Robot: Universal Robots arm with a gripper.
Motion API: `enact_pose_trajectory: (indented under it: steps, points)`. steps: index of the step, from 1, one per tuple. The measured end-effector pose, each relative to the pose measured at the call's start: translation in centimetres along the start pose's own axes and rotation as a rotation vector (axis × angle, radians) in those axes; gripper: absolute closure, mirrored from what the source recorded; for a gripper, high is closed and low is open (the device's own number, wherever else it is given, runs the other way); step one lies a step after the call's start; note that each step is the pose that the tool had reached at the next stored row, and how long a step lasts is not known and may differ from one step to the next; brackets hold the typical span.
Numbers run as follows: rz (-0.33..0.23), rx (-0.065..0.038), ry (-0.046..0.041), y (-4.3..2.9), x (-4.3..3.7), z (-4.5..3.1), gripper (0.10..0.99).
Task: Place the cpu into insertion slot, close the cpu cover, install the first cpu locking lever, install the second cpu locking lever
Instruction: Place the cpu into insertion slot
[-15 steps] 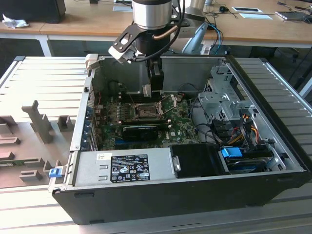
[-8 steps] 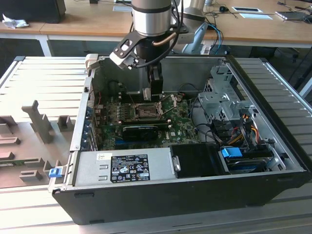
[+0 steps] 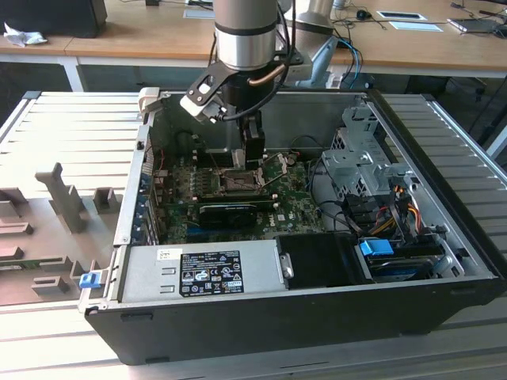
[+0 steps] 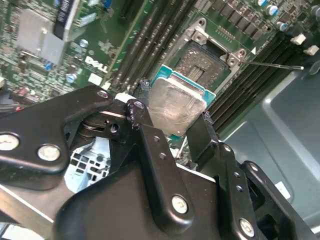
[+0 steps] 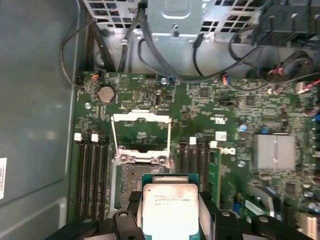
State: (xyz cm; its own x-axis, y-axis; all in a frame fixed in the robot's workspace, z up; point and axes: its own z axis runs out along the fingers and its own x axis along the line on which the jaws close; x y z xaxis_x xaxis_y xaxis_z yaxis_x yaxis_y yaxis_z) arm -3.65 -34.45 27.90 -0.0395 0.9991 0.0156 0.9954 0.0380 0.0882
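The gripper [image 4: 176, 114] pinches the cpu [image 4: 172, 97] by two opposite edges. Its black fingers [image 4: 142, 100] are pressed against the chip's green border, and the pale metal face is turned towards the wrist. In the first wrist view the cpu [image 5: 170, 202] sits level between the fingertips of the gripper [image 5: 170, 217]. It overlaps the near edge of the insertion slot [image 5: 131, 182], hanging above it and not seated.

In the second wrist view the insertion slot [image 4: 204, 62] lies just beyond the fingertips, dark and open inside its silvery rim. A thin metal rod [image 4: 277, 65] juts out past its far corner. The cpu cover [image 5: 142, 116] stands swung back on the far side of the slot from the gripper, with green circuit board [image 5: 220, 115] showing through its window. Rows of long black memory slots [image 5: 92, 175] flank the slot on both sides of the fingers.

In the exterior view the arm reaches straight down into the open computer case [image 3: 444, 237]. The gripper [image 3: 252, 158] hangs just above the insertion slot [image 3: 238, 182], and a grey power supply box [image 3: 206, 273] is well apart from it.
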Motion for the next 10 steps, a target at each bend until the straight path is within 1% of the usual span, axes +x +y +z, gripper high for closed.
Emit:
enact_pose_trajectory:
  steps: [1,2,3,5,6,9,10]
  points:
    - [-0.001,0.0,-0.0001,-0.02,0.45,0.38,0.549]
    - [0.0,0.0,0.0002,-0.05,0.62,0.65,0.549]
    - [0.0,0.0,0.0003,-0.1,0.66,0.85,0.549]
    - [0.0,0.0,-0.0001,-0.43,0.68,1.54,0.549]
    - [-0.001,0.0,-0.0001,-0.49,0.72,1.75,0.549]
    - [-0.001,0.0,0.0,-0.81,1.0,2.66,0.549]
    - [-0.001,0.0,0.0,-0.9,1.06,2.85,0.549]
